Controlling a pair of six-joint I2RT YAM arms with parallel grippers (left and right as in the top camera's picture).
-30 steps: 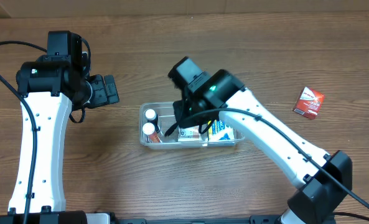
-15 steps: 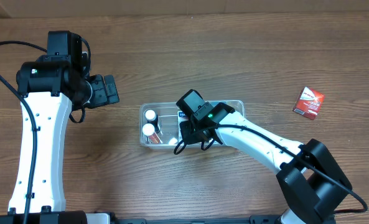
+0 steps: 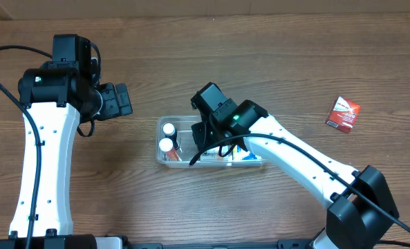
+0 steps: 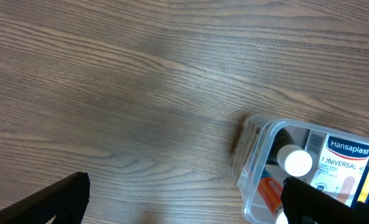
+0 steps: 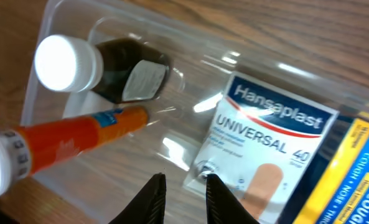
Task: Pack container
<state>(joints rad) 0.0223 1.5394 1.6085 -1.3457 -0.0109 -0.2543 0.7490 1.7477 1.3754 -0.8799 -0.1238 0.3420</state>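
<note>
The clear container point(image 3: 159, 153) lies at the table's middle. Inside it lie a dark bottle with a white cap point(image 5: 69, 62), an orange tube point(image 5: 66, 146), a white Hansaplast box point(image 5: 268, 143) and a blue-and-yellow box point(image 5: 352, 180). My right gripper point(image 5: 183, 186) hangs over the container's inside, just left of the Hansaplast box's corner. Its jaws stand a narrow gap apart with nothing between them. My left gripper point(image 4: 187, 205) is wide open over bare wood, left of the container point(image 4: 252, 155), holding nothing.
A red packet point(image 3: 343, 113) lies alone on the table at the far right. The left arm point(image 3: 49, 131) stands along the left side. The right arm point(image 3: 308, 166) reaches in from the lower right across the container's right half.
The right wrist dipped lower over the container and has come back up toward the far side. Its jaws have parted slightly. The left arm has not moved.
</note>
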